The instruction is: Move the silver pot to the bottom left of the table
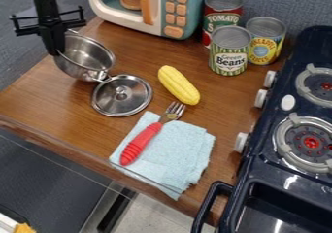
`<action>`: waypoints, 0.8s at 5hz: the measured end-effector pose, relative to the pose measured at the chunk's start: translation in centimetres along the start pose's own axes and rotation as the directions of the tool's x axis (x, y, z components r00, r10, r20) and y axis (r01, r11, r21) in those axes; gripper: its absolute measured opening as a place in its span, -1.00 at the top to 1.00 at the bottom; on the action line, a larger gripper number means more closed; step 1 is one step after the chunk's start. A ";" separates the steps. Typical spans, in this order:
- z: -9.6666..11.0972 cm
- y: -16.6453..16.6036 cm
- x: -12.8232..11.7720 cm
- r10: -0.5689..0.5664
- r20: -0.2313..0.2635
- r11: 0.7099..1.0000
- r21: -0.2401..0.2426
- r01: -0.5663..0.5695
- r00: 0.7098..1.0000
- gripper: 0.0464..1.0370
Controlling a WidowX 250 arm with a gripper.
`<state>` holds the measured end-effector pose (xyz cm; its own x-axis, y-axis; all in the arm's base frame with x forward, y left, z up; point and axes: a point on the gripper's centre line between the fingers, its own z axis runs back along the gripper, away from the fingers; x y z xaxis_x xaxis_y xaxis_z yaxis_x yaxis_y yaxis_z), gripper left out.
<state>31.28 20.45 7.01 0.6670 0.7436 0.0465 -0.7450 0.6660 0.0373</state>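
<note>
Pot (81, 67) silver; cloth (179, 149) lt. blue; bean can (228, 68) striped (mostly grn.).

Spotting a toy microwave (194, 4) near a red can (220, 14), a yellow can (264, 42) and a striped can (229, 50); down to a corn cob (178, 85), a metal lid (122, 95), a fork (144, 141) lying on a blue cloth (180, 152), over to a toy stove (259, 157).

At upper left I see a smooth, shiny metal pot (88, 58); mid-frame, glossy wood (214, 101); below, rough, matt cloth (172, 152).
</note>
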 end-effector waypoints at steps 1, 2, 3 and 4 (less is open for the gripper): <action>0.0 -0.1 -0.2 -0.030 -0.011 0.999 -0.016 0.030 0.999 0.98; -0.2 0.2 -0.6 -0.041 -0.034 0.999 -0.019 0.040 0.999 0.98; -0.4 0.4 -0.6 -0.023 -0.034 0.999 -0.028 0.022 0.999 0.98; -0.9 1.4 -0.7 -0.006 -0.050 0.998 -0.056 0.003 0.999 0.98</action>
<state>29.77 20.86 6.12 0.6705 0.7419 -0.0041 -0.7418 0.6704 -0.0190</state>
